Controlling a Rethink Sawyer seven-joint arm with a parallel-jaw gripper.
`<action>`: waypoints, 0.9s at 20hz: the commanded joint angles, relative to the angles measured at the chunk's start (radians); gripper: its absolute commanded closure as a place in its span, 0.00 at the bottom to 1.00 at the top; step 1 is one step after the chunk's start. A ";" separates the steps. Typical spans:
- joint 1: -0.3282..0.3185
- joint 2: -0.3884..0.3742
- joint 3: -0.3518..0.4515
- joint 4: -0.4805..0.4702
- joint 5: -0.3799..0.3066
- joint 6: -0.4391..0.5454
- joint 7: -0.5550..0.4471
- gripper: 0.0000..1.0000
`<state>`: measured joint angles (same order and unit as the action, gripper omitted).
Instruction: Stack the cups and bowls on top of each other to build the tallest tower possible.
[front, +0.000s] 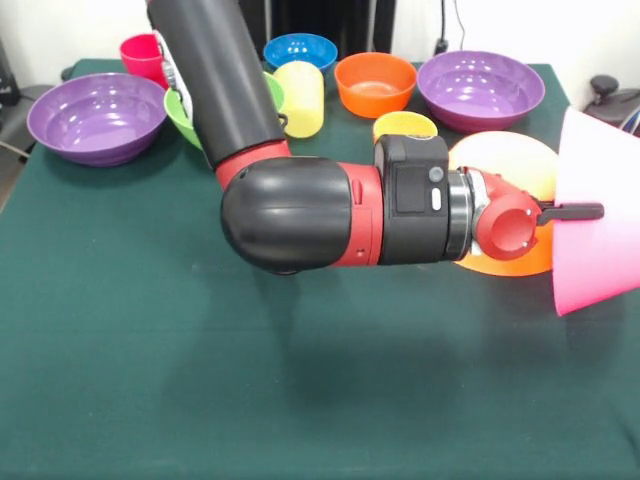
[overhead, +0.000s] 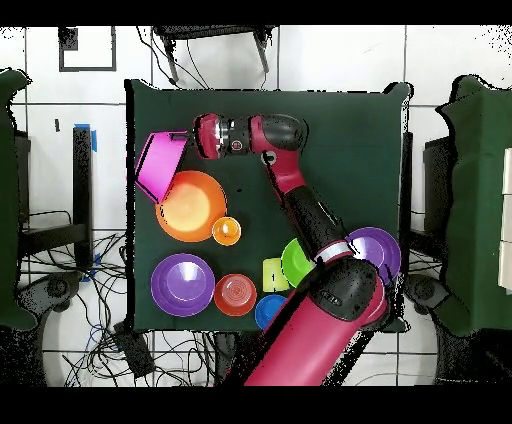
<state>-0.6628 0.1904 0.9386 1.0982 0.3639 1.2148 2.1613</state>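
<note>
The table (front: 150, 350) has a dark green cloth on it. In the overhead view it stands on a white tiled floor (overhead: 330, 60), and black cables (overhead: 100, 320) lie on the floor by one corner.

The red and black arm (front: 300, 215) reaches sideways, low over the table. Its gripper (front: 575, 212) holds the big pink bowl (front: 600, 220) by the rim, with its fingers closed on the rim. The pink bowl is tipped on its side, up off the cloth. It hangs just beside the big orange bowl (front: 505, 165), which sits on the table partly hidden behind the arm's wrist.

A small orange cup (front: 405, 126) stands next to the big orange bowl. Behind it is a row of things: a purple bowl (front: 481, 88), a small orange-red bowl (front: 375, 83), a blue bowl (front: 300, 50), a pale yellow cup (front: 300, 98) and a red cup (front: 142, 57). The thick black part of the arm covers most of the green bowl (front: 180, 115). Another purple bowl (front: 96, 116) sits at the end of the row.
</note>
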 joint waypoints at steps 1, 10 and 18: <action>0.093 0.076 -0.105 -0.261 0.033 0.167 0.067 1.00; 0.172 0.182 -0.010 -0.472 0.053 0.419 -0.065 1.00; 0.176 0.146 0.034 -0.438 0.096 0.443 -0.046 1.00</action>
<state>-0.5092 0.2982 0.9571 0.7422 0.4047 1.5864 2.1613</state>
